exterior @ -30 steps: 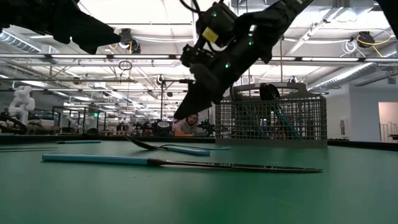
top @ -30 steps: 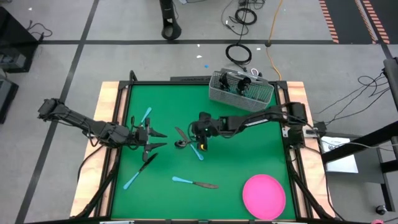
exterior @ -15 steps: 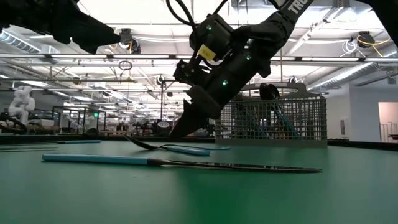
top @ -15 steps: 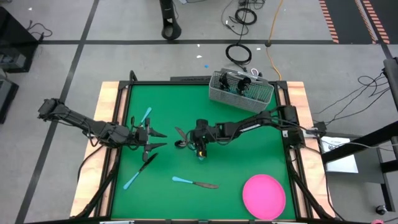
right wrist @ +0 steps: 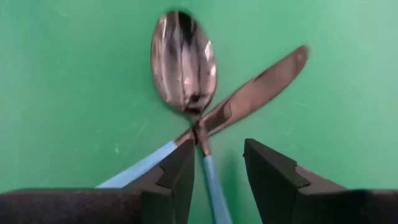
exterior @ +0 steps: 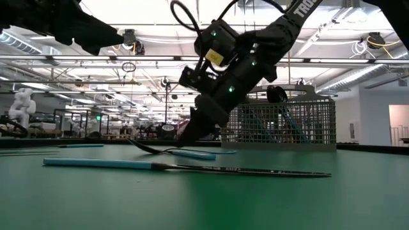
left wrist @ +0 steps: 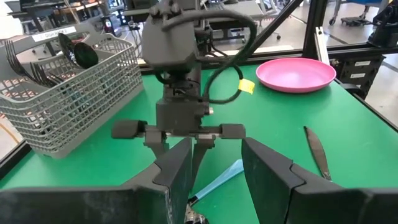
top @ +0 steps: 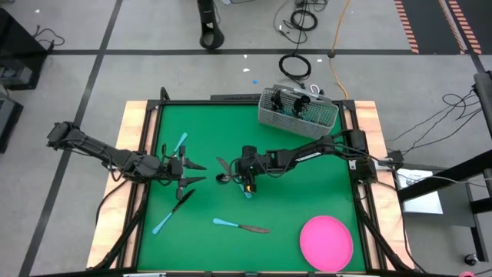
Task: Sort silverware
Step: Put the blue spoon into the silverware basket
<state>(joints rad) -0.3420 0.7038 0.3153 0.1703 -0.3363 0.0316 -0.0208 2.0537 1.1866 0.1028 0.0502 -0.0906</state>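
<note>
Item: spoon (right wrist: pixel 184 62), blue handle, lying crossed over a knife (right wrist: pixel 255 92) at mid-table. Your right gripper (top: pixel 247 183) has dropped from above over the last second and now straddles the spoon's handle, fingers (right wrist: pixel 177 177) parted, nothing held; you look set to pinch. Your left gripper (top: pixel 183 169) waits open over the left side. Wire-mesh caddy (top: pixel 298 112) at the far edge holds sorted pieces; knives and other pieces remain loose.

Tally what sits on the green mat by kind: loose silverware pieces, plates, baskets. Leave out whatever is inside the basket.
Loose silverware pieces with light blue handles and dark heads: 5
Pink round plate: 1
Grey wire-mesh basket: 1
Total: 7
</note>
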